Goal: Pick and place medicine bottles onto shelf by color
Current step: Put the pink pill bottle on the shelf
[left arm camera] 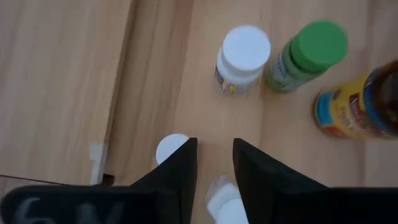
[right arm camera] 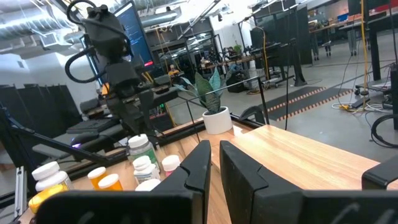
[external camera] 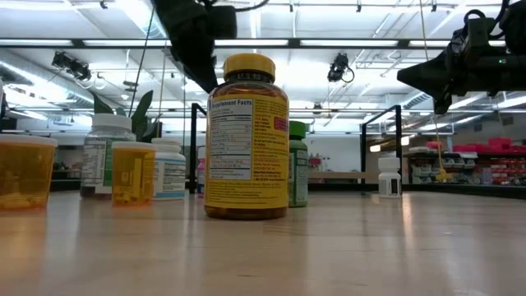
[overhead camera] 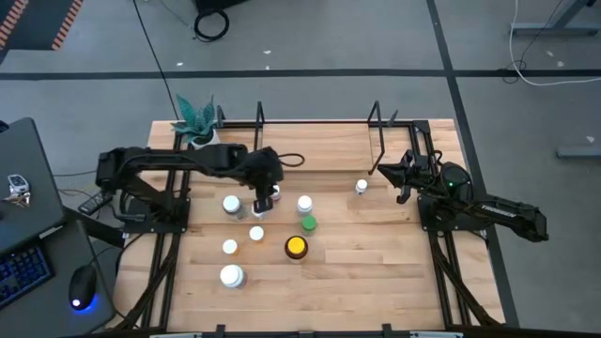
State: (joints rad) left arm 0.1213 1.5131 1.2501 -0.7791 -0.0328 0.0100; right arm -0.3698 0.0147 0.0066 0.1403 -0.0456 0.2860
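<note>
Bottles point(overhead camera: 256, 233) clustered mid-table point(overhead camera: 376, 291), left of centre; front and right table stretches bare. Shelf point(overhead camera: 319, 141) along rear edge. One white bottle point(overhead camera: 362, 187) apart, near right end effector point(overhead camera: 378, 170), fingers closed, empty, raised. Left end effector point(overhead camera: 264, 201) points down over small white bottle point(left arm camera: 224, 202), fingers narrowly apart well above cap; empty.

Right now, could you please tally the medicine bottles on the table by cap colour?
White-capped bottles: 8
Green-capped bottle: 1
Yellow-capped bottle: 1
Total: 10
</note>
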